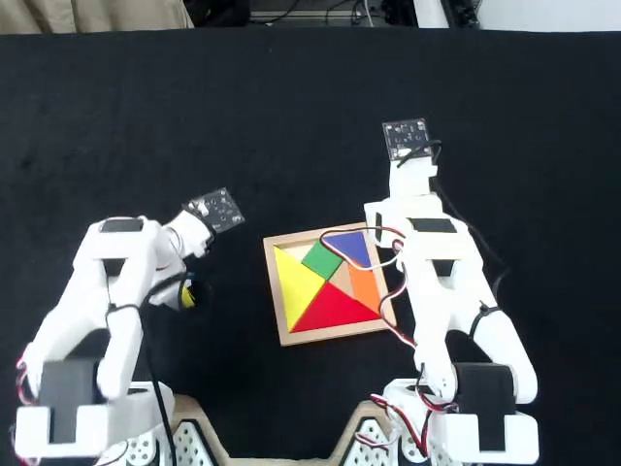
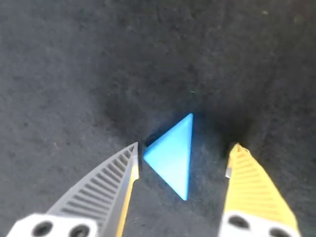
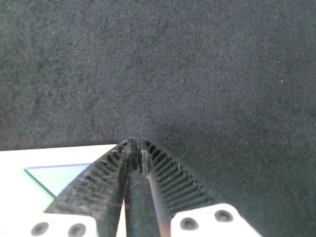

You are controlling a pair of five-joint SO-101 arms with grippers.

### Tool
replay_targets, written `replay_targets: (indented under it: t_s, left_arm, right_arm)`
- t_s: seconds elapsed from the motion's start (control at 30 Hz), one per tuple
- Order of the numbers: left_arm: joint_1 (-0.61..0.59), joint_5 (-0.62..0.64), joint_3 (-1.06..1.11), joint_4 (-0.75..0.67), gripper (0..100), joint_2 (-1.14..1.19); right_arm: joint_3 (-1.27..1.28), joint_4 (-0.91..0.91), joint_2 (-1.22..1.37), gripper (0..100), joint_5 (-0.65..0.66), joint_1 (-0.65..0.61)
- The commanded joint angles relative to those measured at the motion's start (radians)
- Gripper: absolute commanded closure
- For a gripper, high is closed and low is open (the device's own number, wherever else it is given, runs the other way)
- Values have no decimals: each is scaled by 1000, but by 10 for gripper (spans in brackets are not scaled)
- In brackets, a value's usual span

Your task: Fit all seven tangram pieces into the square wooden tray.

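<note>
Edges are where I'd pinch, as I judge the blue triangle thin, light and stiff within my spread left claw.

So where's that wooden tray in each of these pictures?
High view: the wooden tray lies mid-table between the arms, blue piece in the corner by the right arm.
Left wrist view: elsewhere on the black cloth, the open left gripper flanking a light blue triangle.
Right wrist view: the tray's pale corner beside the shut right gripper.
Shared landmark: that blue piece.

The right arm partly covers the orange piece and tray.
</note>
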Motion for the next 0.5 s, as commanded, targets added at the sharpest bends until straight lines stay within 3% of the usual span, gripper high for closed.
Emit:
replay_targets:
  t_s: [0.0, 0.33, 0.47]
  left_arm:
    - [-1, 5, -102, 18, 712, 100]
    - [16, -18, -150, 72, 714, 114]
    - [30, -26, -188, 137, 816, 135]
  right_arm:
    - [-5, -23, -41, 987, 2, 15]
    - [-7, -23, -41, 987, 2, 15]
    - [-7, -23, -41, 987, 2, 15]
